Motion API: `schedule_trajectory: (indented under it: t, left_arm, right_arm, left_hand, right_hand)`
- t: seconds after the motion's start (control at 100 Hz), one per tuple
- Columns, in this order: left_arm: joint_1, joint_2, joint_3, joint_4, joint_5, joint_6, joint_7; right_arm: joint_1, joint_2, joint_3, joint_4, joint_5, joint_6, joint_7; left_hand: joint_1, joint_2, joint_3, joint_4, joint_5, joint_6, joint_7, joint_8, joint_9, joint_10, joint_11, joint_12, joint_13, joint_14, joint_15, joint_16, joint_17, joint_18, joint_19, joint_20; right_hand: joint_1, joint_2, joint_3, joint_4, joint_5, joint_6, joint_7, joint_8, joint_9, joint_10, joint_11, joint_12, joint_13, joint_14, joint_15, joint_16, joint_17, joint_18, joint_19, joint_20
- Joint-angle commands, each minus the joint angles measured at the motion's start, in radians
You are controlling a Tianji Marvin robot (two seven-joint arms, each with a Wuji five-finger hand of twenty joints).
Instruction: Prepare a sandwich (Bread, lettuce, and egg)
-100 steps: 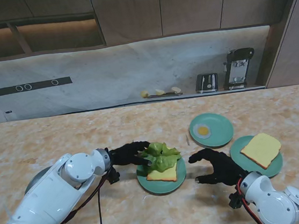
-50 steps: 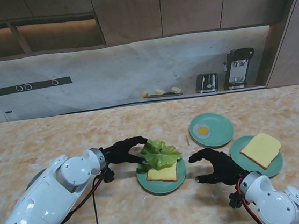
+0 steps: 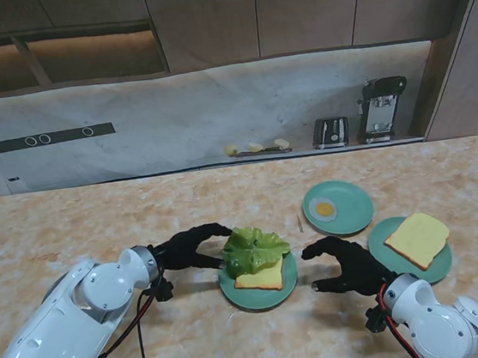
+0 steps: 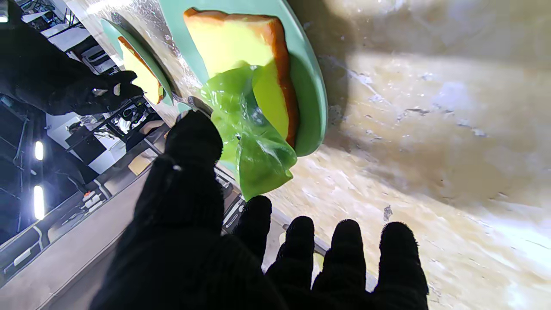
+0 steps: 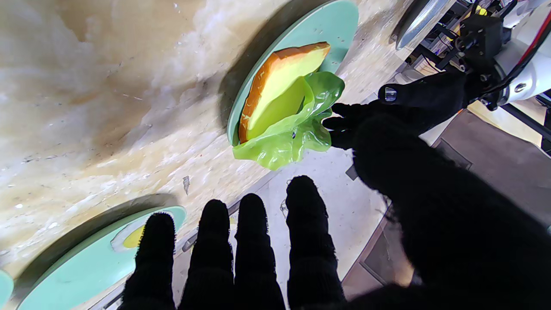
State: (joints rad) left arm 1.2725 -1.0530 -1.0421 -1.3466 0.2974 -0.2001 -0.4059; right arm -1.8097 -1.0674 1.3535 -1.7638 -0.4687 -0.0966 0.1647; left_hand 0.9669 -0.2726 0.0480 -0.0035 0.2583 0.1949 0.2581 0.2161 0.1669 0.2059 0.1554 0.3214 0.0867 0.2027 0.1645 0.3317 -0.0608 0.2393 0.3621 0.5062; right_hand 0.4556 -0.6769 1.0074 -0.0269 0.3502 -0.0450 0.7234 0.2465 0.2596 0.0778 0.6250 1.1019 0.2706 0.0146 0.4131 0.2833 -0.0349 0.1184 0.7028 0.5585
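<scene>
A green lettuce leaf (image 3: 254,246) (image 4: 254,142) (image 5: 292,133) lies on a bread slice (image 3: 263,277) (image 4: 232,43) on the middle green plate (image 3: 290,287), hanging over the bread's far edge. My left hand (image 3: 191,247) (image 4: 258,258) is just left of the leaf, open, with thumb and fingers spread and nothing between them. The right hand (image 3: 348,266) (image 5: 258,258) hovers open to the right of that plate. A fried egg (image 3: 324,210) (image 5: 133,237) sits on the far plate (image 3: 350,209). A second bread slice (image 3: 417,239) rests on the right plate (image 3: 382,240).
The marble-patterned table (image 3: 97,221) stretches left and far from me. Against the back wall stand a toaster (image 3: 330,131) and a black appliance (image 3: 380,108). A black cable (image 3: 144,328) hangs by my left forearm.
My left hand has drawn back to the left, off the lettuce. The leaf has settled flatter on the bread. The right hand has stayed put.
</scene>
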Motion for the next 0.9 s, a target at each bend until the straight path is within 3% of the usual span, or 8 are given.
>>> schedule_trajectory:
  t: [0.0,0.16,0.44,0.6,0.89]
  left_arm:
    - [0.016,0.008,-0.005,-0.012,0.011,-0.003,-0.021]
    - [0.065,0.016,-0.049,-0.06,0.04,-0.006,-0.026]
    - [0.219,0.012,-0.184,-0.203,0.116,0.006,0.047]
    - [0.307,0.005,-0.242,-0.274,0.148,0.035,0.093]
    - [0.418,-0.014,-0.297,-0.344,0.173,0.064,0.188]
  right_arm:
    - [-0.006,-0.008,-0.003,0.002,0.001,-0.003,0.011]
    - [-0.004,-0.009,-0.002,0.005,-0.002,-0.009,0.003]
    - [0.022,-0.01,0.005,0.022,-0.047,-0.021,-0.018]
    - [0.079,-0.008,-0.002,0.06,-0.082,-0.012,-0.016]
    - [0.214,-0.009,-0.048,0.153,-0.15,0.028,-0.038]
  left_hand:
    - [-0.007,0.017,-0.026,-0.013,0.025,-0.01,-0.002,-0.002,0.001,-0.016,0.013,0.006,0.016,-0.014,0.016,0.011,-0.002,0.007,0.02,0.021]
    - [-0.017,0.026,-0.037,-0.014,0.026,-0.013,-0.004,0.0,0.004,-0.018,0.02,0.002,0.021,-0.013,0.018,0.012,-0.009,0.008,0.039,0.023]
    - [-0.068,0.051,-0.064,-0.019,0.055,-0.012,0.011,0.017,0.033,-0.003,0.078,0.012,0.062,0.004,0.027,0.014,0.008,0.024,0.053,0.001]
    - [-0.072,0.05,-0.063,-0.02,0.065,-0.013,0.009,0.023,0.062,0.02,0.071,-0.018,0.094,0.022,0.027,0.006,0.023,0.032,0.075,-0.021]
    - [-0.077,0.057,-0.065,-0.021,0.098,-0.009,0.026,0.036,0.094,0.008,0.091,-0.016,0.127,0.023,0.042,0.009,0.026,0.052,0.106,-0.033]
  right_hand:
    - [-0.037,0.005,0.003,-0.018,-0.002,0.004,0.006,0.008,0.008,-0.006,0.007,-0.785,-0.002,-0.021,0.0,0.015,-0.013,-0.012,-0.014,0.011]
    - [-0.036,0.008,0.003,-0.018,-0.001,0.006,0.008,0.008,0.008,-0.006,0.008,-0.784,0.0,-0.021,0.001,0.016,-0.01,-0.012,-0.013,0.012]
    - [-0.034,0.004,-0.008,-0.02,0.0,0.01,0.011,0.01,0.01,-0.003,0.014,-0.782,0.011,-0.016,0.008,0.017,0.003,-0.007,-0.003,0.015]
    - [-0.028,-0.001,-0.013,-0.02,0.004,0.018,0.015,0.011,0.015,0.001,0.017,-0.781,0.023,-0.011,0.015,0.019,0.024,0.0,0.012,0.017]
    - [-0.017,-0.01,-0.017,-0.02,0.02,0.036,0.024,0.015,0.041,0.01,0.041,-0.77,0.051,0.002,0.045,0.031,0.046,0.008,0.051,0.018]
